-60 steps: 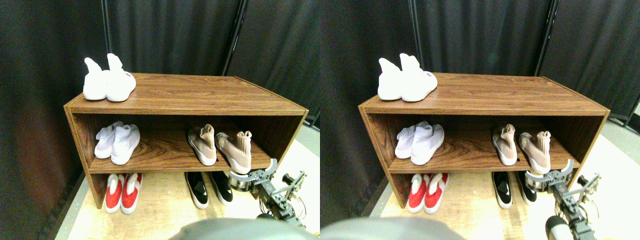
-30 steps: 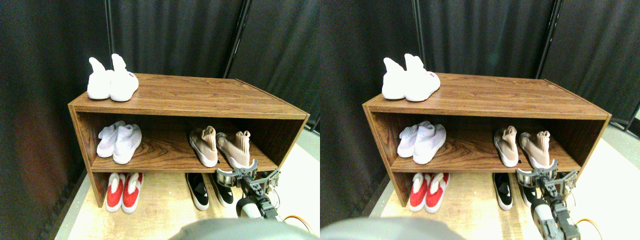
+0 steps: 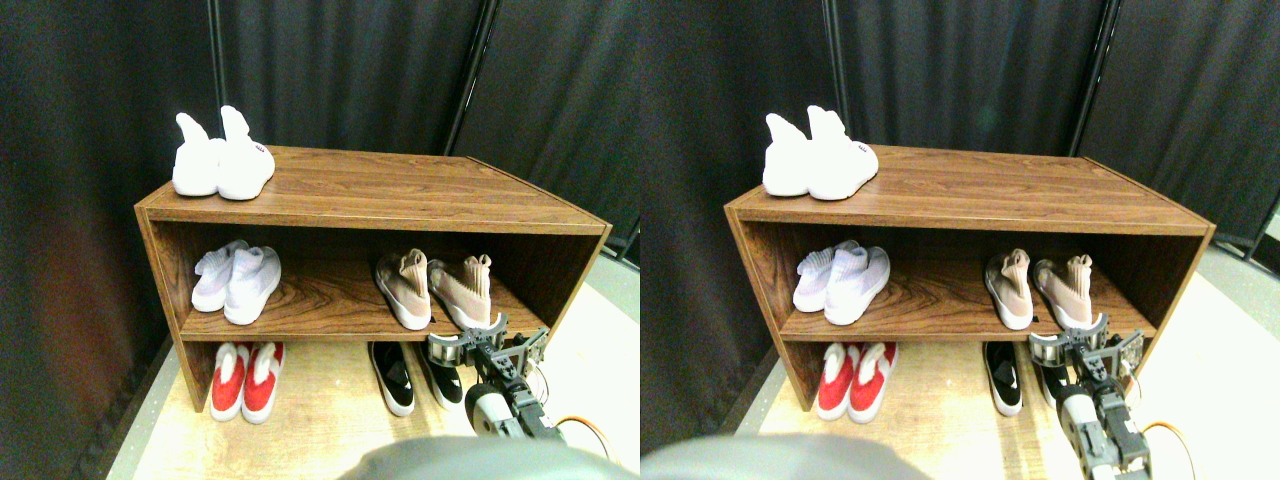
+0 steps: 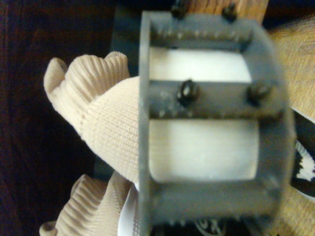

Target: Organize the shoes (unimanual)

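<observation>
Two beige-tan shoes [image 3: 440,288] on middle shelf [image 3: 300,325], toward 3 o'clock; black pair [image 3: 415,375] on floor beneath. Right gripper [image 3: 478,345] at heel of outer tan shoe [image 4: 110,128]; jaw gap not visible, grip state unreadable. Probably light, soft knit cuff, firmer white sole: best taken at heel, across the sole.

A dark walnut-grain wooden shelf [image 3: 400,195] carries white high-cuff knit shoes [image 3: 220,160] on top, pale lavender-white sneakers [image 3: 236,282] and beige-tan knit sneakers [image 3: 432,290] inside, red-and-white slip-ons [image 3: 246,378] and black sneakers [image 3: 400,376] beneath on light wood-plank floor [image 3: 320,410].
</observation>
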### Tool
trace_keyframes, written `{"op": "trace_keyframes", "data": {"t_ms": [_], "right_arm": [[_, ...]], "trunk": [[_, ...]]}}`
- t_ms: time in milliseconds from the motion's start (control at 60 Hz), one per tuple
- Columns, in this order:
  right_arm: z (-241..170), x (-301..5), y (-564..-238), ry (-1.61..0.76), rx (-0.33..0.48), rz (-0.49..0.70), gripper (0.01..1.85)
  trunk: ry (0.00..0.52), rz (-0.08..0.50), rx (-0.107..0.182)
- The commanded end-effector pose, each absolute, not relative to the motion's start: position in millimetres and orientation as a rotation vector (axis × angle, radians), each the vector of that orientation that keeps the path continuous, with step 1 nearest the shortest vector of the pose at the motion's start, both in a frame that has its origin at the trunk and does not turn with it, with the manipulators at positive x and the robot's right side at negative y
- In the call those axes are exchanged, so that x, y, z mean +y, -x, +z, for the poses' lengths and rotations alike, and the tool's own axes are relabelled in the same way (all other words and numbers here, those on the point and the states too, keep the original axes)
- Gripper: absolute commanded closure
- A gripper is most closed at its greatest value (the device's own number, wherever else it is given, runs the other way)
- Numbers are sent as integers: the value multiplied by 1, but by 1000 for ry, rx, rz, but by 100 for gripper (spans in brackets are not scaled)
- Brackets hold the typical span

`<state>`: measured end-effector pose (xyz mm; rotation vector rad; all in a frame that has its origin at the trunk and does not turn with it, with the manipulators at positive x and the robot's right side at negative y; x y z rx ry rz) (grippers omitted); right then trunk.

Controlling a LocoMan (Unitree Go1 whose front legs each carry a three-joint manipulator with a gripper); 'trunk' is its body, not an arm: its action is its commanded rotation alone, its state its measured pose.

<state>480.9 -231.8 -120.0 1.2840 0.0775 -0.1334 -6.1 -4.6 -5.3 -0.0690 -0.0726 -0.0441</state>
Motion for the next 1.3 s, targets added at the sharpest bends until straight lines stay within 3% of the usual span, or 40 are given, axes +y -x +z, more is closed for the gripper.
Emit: {"op": "trace_keyframes", "data": {"t_ms": [17,333,583,783,833,867,883,917,1167,1300], "right_arm": [[-110,-231,-478,-1241,44,-111,51],[-91,-231,-449,-1254,81,-27,50],[-81,-244,-430,-1191,31,-1,52],[-62,-262,-421,-1160,-100,-12,95],[-57,-269,-421,-1147,-147,20,124],[-53,-276,-425,-1158,-192,33,163],[-53,-276,-425,-1158,-192,33,163],[-49,-280,-426,-1165,-214,29,180],[-32,-304,-446,-1190,-335,-20,180],[-38,-308,-473,-1193,-309,-29,180]], "trunk": [[85,-33,-44],[85,-38,-37],[83,-41,-37],[82,-40,-39],[83,-40,-38],[83,-40,-39],[83,-40,-39],[83,-39,-40],[82,-33,-42],[82,-29,-42]]}}
